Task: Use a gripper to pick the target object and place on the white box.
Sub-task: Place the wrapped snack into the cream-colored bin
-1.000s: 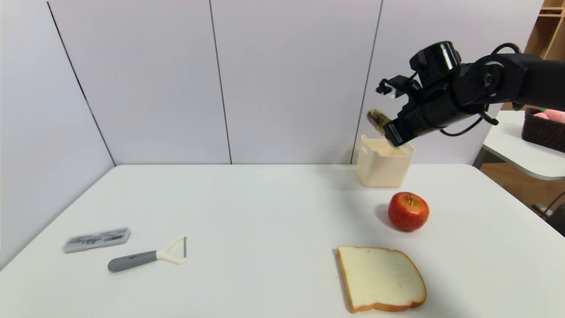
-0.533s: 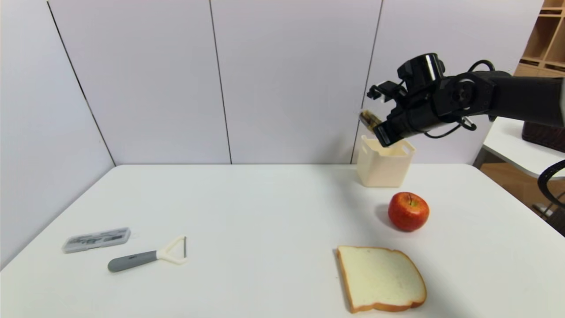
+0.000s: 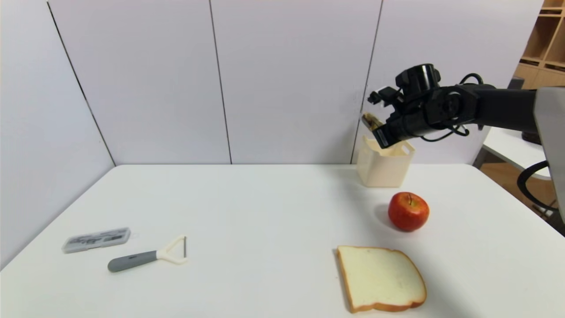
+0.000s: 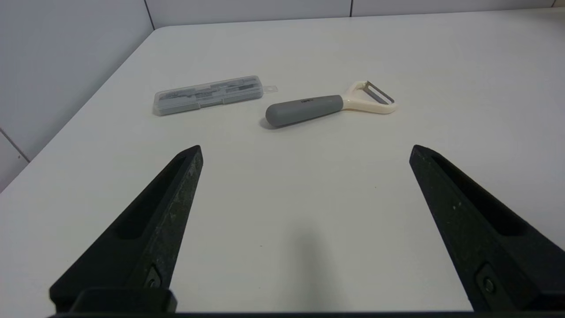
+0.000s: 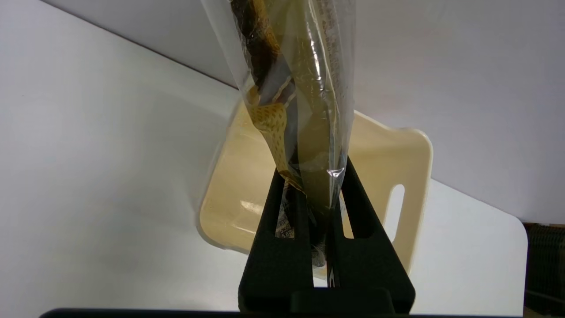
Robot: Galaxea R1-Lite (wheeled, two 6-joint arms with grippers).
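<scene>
White box [image 3: 383,167]: taken as landmark, open top up. Right gripper [image 3: 376,128] is held above its rim, clamped on the chocolate pack [image 3: 370,120]; pack's long axis is projected beyond the fingertips, the box lying directly below. Left gripper [image 4: 304,176]: spread apart, parked well away.

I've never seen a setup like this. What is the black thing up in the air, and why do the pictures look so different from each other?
It is a two-armed robot. One picture comes from a camera on its head, the others from cameras on each wrist. The right gripper has its jaws shut on a clear pack of chocolates, held above a cream-white box. The left gripper sits idle, jaws open, above the table. There lie a peeler, a grey case, an apple and a bread slice.
</scene>
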